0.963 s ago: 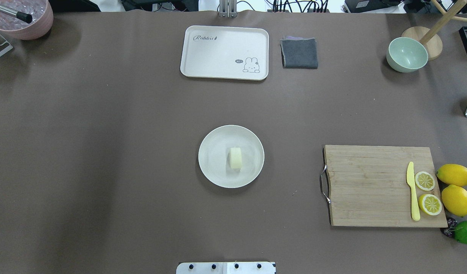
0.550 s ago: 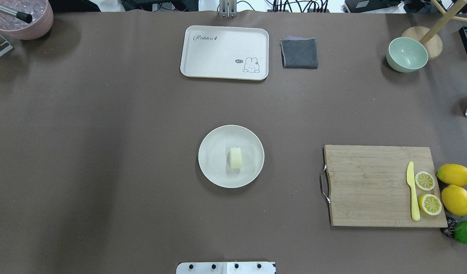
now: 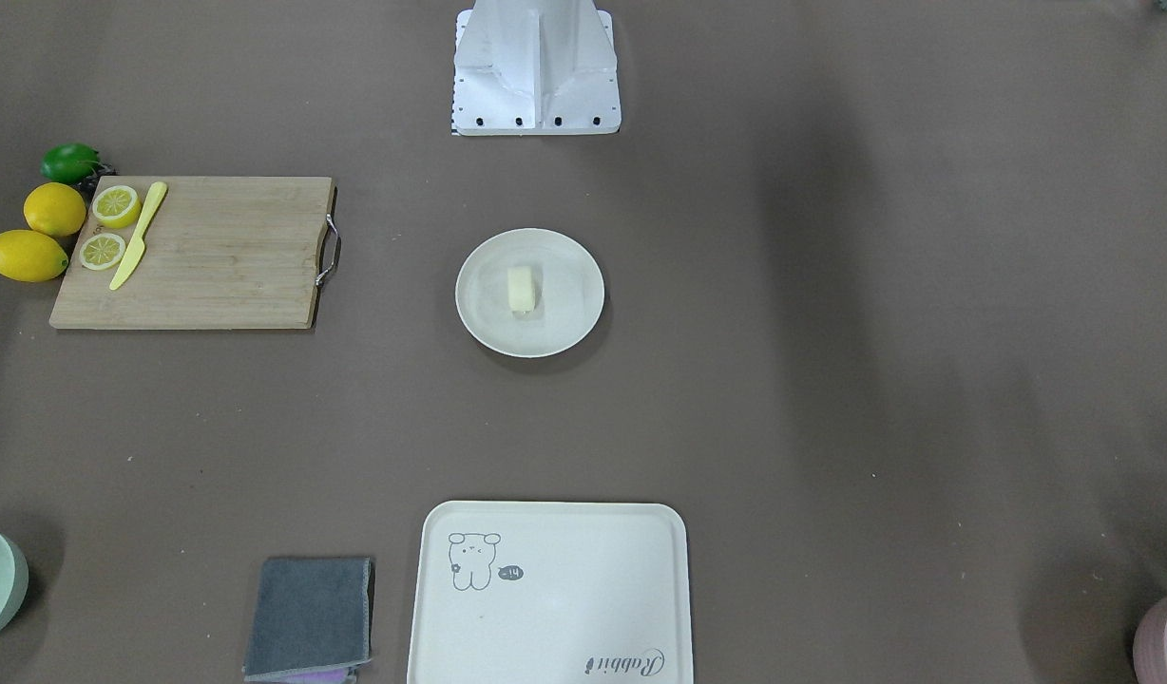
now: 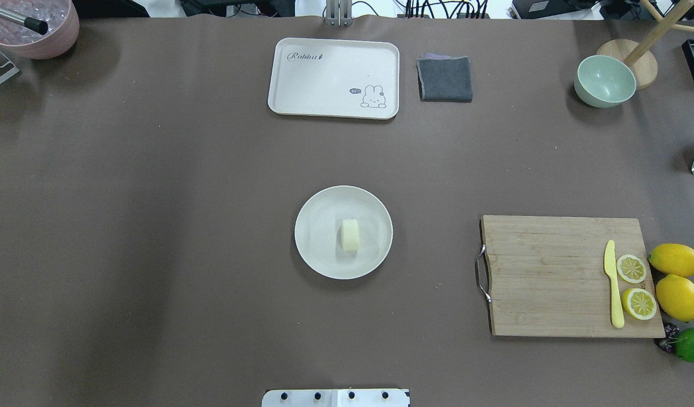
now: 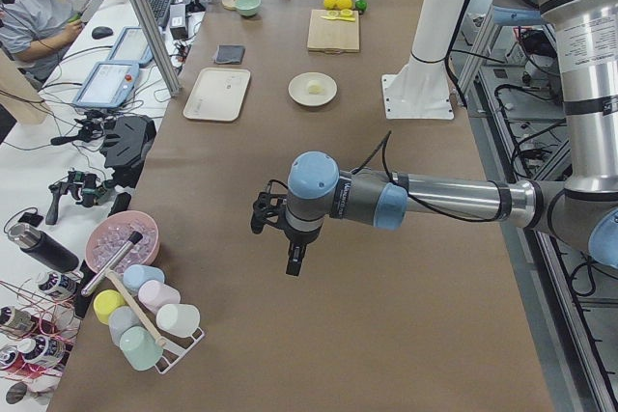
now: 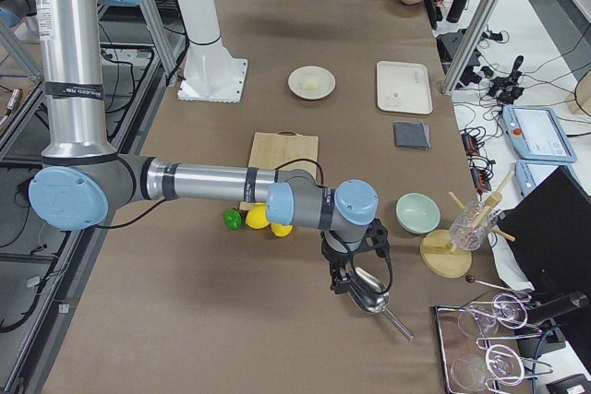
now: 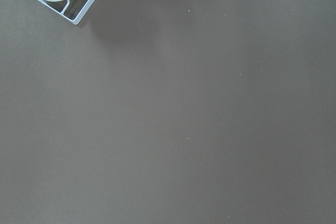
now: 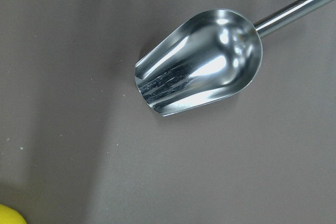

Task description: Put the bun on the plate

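we see the bun (image 4: 350,234) lying at the middle of the plate (image 4: 319,257). its long axis runs from the robot's side toward the far edge of the table (image 4: 155,226), and it lies flat. it is a smooth, matte, pale cream-yellow lump, stubby, with rounded edges. the plate is round, off-white and shallow, with a raised rim, and sits on the brown table covering.

both claws are well apart from the plate. the left gripper (image 5: 293,260) hangs over bare table near a wire cup rack (image 5: 145,320). the right gripper (image 6: 346,279) hangs over a shiny steel scoop (image 8: 202,61). each shows only from the side, so we cannot tell whether its fingers are apart or together.

on the robot's right of the plate lies a bamboo cutting board (image 4: 550,271) with a metal handle. it carries a yellow plastic knife (image 4: 612,288) and two lemon halves (image 4: 631,268).
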Controlling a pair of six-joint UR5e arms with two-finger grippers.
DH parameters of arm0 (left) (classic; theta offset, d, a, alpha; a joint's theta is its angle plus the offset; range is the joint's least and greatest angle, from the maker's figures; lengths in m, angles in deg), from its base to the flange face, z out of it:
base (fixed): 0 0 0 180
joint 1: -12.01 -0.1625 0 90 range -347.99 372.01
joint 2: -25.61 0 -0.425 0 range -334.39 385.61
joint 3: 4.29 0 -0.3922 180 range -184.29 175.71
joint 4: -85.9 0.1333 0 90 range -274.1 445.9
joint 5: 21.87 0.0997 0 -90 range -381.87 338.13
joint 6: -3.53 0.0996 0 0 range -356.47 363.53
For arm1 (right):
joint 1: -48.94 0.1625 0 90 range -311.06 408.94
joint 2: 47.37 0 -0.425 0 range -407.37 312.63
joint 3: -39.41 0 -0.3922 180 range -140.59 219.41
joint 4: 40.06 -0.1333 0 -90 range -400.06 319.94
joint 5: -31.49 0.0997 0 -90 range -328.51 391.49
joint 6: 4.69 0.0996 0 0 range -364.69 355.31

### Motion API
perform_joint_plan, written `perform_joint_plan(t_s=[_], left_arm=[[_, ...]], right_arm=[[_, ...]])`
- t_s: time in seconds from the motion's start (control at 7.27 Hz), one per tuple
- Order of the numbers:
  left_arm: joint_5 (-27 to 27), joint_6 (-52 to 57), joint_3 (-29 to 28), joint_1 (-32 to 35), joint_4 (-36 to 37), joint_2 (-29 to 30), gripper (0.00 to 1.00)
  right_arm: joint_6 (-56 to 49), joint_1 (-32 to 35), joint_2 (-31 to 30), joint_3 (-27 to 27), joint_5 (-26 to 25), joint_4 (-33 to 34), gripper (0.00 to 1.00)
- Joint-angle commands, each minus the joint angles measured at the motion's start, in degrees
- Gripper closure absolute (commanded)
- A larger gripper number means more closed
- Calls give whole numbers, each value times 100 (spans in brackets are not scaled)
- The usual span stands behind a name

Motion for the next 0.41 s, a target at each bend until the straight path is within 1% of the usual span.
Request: perform_joint_plan(t_s=[0.0, 0.28], left_arm=[[12, 0, -25, 8, -10, 8, 2], [12, 0, -34, 8, -9, 8, 2]], right_arm=[[5, 0, 0, 0, -5, 0, 0], [5, 0, -18, 0, -5, 0, 0]])
